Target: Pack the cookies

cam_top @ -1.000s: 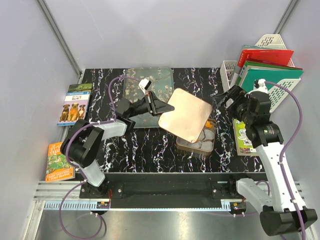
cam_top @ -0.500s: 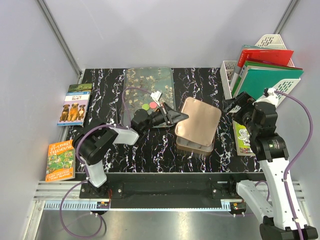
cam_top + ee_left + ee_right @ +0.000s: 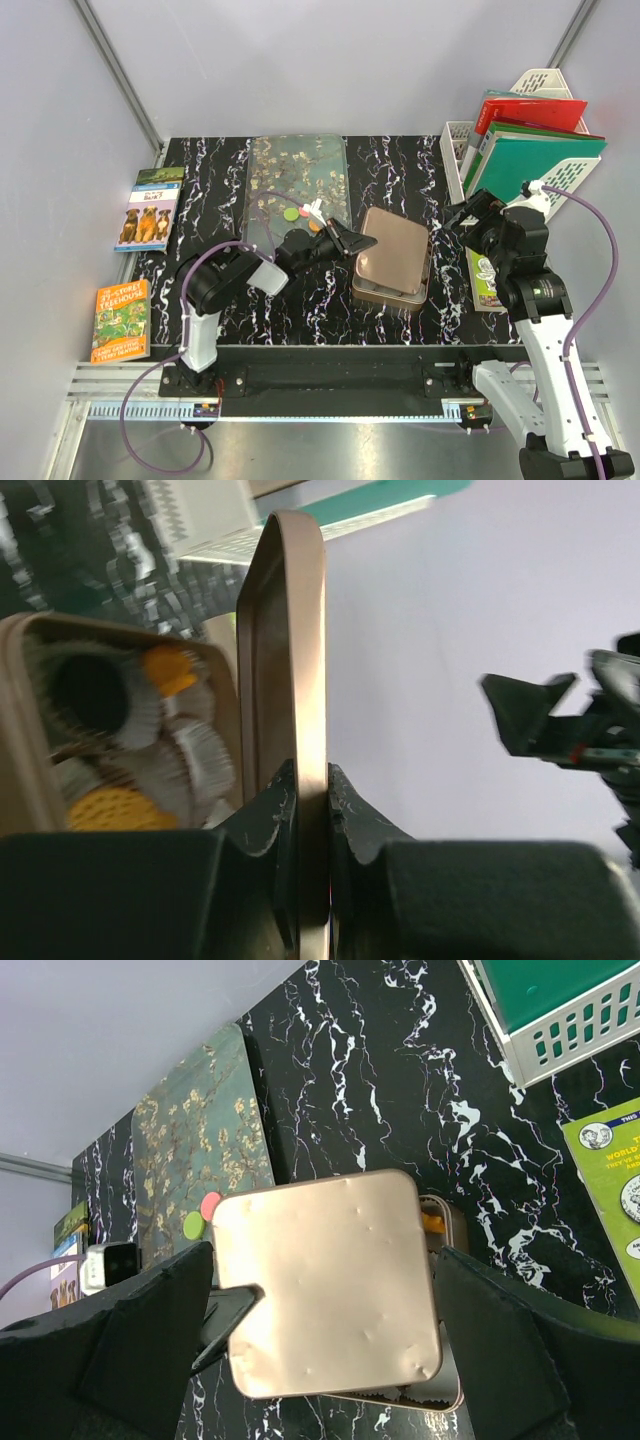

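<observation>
My left gripper (image 3: 347,240) is shut on the left edge of the rose-gold square lid (image 3: 394,250) and holds it nearly flat over the open tin (image 3: 388,298). In the left wrist view the gripper (image 3: 310,776) pinches the lid's edge (image 3: 300,630). Beside it the tin holds pale wrappers (image 3: 195,755) with orange cookies (image 3: 112,808) and a dark one (image 3: 90,692). A green cookie (image 3: 289,213) and a pink cookie (image 3: 301,210) lie on the floral mat; both also show in the right wrist view, pink (image 3: 210,1204) and green (image 3: 194,1225). My right gripper (image 3: 478,214) is open and empty, to the right of the lid (image 3: 330,1280).
The floral mat (image 3: 297,175) lies at the back centre. Three books (image 3: 150,208) (image 3: 120,320) lie off the table's left edge. A white file rack with books (image 3: 530,140) stands at the back right. A green booklet (image 3: 487,272) lies under the right arm.
The left gripper has carried the lid down and to the right, from raised and tilted to nearly flat over the tin. The right arm has drawn back slightly to the right.
</observation>
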Available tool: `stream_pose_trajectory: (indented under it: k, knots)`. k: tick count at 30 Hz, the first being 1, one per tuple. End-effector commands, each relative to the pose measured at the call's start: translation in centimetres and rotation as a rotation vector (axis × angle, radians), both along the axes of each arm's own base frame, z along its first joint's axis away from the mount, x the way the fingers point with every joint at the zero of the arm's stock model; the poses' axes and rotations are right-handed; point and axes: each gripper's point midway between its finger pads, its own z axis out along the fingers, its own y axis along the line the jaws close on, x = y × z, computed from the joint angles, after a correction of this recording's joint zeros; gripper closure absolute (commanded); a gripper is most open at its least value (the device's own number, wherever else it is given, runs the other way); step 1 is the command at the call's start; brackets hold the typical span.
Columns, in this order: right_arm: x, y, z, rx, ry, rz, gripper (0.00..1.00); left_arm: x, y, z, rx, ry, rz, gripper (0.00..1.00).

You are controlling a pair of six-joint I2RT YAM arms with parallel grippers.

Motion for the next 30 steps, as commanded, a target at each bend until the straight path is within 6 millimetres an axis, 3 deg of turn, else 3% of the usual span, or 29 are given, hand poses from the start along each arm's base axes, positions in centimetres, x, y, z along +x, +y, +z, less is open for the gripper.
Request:
stream_pose_trajectory:
  k: [1, 14, 24, 30]
  knots:
    - [0.1, 0.0, 0.3, -0.007, -0.022, 0.005, 0.0, 0.0, 0.1, 5.8, -0.199, -0.161, 0.03, 1.0]
    - [0.3, 0.3, 0.0, -0.002, -0.018, 0.016, 0.0, -0.6, -0.4, 8.7, -0.304, -0.156, -0.004, 1.0]
    - [0.6, 0.5, -0.4, 0.007, -0.013, 0.022, 0.0, -1.6, -0.6, 9.8, -0.375, -0.107, -0.034, 1.0]
    - [0.6, 0.6, -0.6, 0.01, -0.011, 0.026, 0.0, -1.8, -1.0, 8.7, -0.365, -0.083, -0.046, 1.0]
